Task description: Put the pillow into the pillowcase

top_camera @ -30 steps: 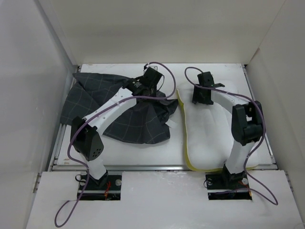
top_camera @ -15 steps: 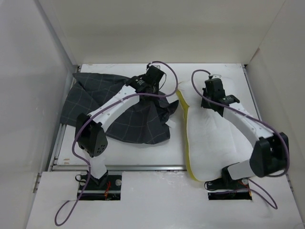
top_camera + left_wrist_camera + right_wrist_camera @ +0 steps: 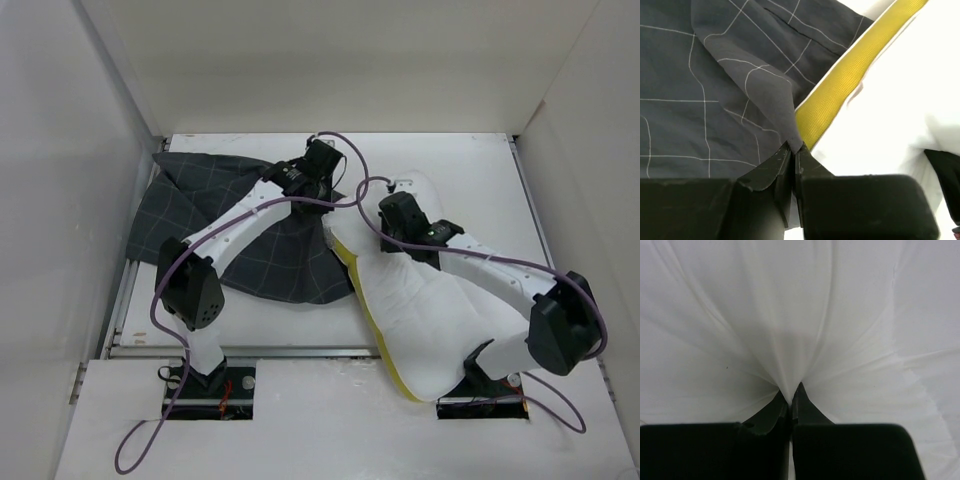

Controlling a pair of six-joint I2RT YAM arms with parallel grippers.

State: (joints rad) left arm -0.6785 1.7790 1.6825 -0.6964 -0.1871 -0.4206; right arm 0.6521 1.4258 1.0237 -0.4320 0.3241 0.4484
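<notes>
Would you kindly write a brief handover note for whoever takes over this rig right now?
Left gripper: jaws shut on a fold of the pillowcase.
Right gripper: jaws shut on a pinch of the pillow.
The pillow lies right of the pillowcase, its yellow edge beside the cloth, all outside.
Done: both grasps. Left: open the mouth, feed the pillow in.

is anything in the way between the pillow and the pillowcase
Nothing visible stands between them. The pillow lies with its yellow edge right beside the pillowcase, a fold of which the left gripper pinches up. The right gripper is shut on the pillow's fabric. Whether the pillowcase's mouth is open cannot be told.
</notes>
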